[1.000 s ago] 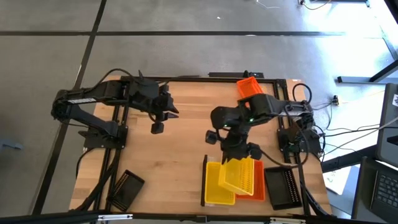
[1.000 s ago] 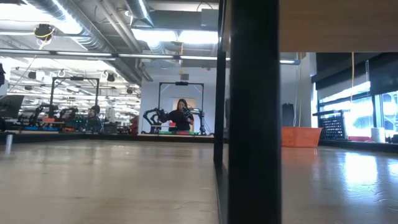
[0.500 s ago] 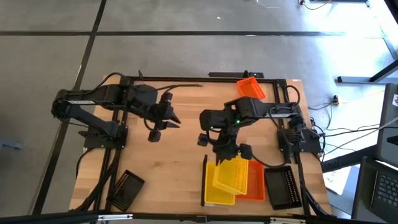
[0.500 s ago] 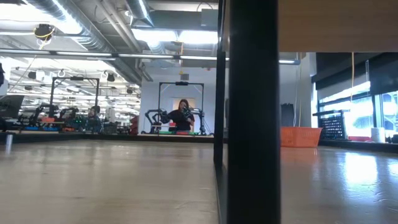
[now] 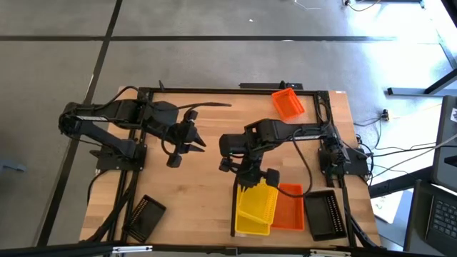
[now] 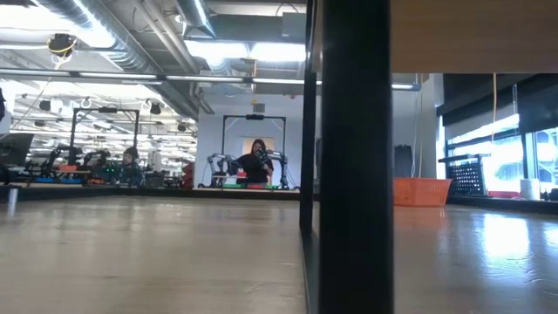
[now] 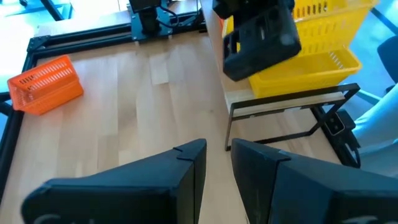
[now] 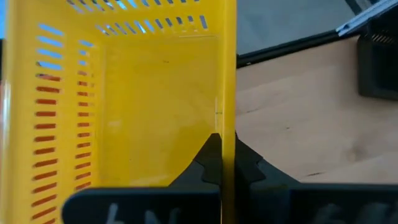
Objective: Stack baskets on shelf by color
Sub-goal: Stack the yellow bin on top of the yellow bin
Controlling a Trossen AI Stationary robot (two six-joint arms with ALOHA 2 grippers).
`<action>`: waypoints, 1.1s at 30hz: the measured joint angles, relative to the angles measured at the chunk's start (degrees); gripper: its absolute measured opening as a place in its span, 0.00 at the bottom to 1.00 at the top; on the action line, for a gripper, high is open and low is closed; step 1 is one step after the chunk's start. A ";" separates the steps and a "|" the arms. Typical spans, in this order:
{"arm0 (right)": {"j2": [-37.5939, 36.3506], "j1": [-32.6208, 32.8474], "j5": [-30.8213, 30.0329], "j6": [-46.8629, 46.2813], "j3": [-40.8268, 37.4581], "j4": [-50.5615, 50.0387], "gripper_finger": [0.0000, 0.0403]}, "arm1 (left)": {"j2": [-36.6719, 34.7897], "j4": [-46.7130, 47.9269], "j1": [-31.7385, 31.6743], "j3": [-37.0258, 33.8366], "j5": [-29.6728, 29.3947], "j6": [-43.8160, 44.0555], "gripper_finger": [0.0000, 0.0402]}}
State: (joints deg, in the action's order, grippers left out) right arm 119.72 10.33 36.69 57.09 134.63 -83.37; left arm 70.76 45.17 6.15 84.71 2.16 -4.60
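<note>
My right gripper [image 5: 248, 178] is shut on a yellow basket [image 5: 260, 202] that it holds tilted above a second yellow basket [image 5: 249, 223]. That one sits on the shelf [image 7: 292, 99], beside the shelf's dark upright end piece [image 5: 234, 207]. An orange basket [image 5: 289, 214] rests on the shelf to the right of the yellow ones. My left gripper [image 5: 194, 140] hovers over the table's left half with a narrow gap between its fingers [image 7: 193, 165], touching nothing. In the left wrist view the held yellow basket [image 7: 326, 18] hangs above the lower one [image 7: 305, 70]. My right gripper pinches a side wall of the yellow basket [image 8: 227, 134], with one finger inside the basket and one outside. It holds the basket at the far end [image 5: 251, 187], coming from above. The basket is lifted and tilted, and its near end is over the lower yellow basket.
A black basket [image 5: 325, 214] lies on the shelf, right of the orange basket there, and another [image 5: 145, 214] lies at the near left corner. An orange basket [image 5: 288, 103] stands at the far edge and also shows in the low view [image 6: 421, 190]. Bare wood lies in the middle. People stand far behind.
My right gripper has carried the yellow basket toward the table's left, from above the orange basket to above the yellow basket on the shelf, uncovering the orange one. My left gripper has shifted slightly toward the near edge.
</note>
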 joint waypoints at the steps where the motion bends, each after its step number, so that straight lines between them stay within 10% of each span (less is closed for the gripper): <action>1: 0.15 0.00 -0.03 -1.26 0.01 0.04 0.00 | 0.00 0.06 0.00 0.00 0.00 -0.02 0.17; 33: 0.20 -0.28 -0.32 -2.55 0.02 0.44 0.01 | 0.00 0.20 0.00 0.00 0.00 -0.04 0.17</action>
State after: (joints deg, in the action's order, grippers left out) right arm 119.92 10.04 36.37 54.53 134.65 -82.92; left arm 70.76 45.36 6.15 84.71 2.15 -4.64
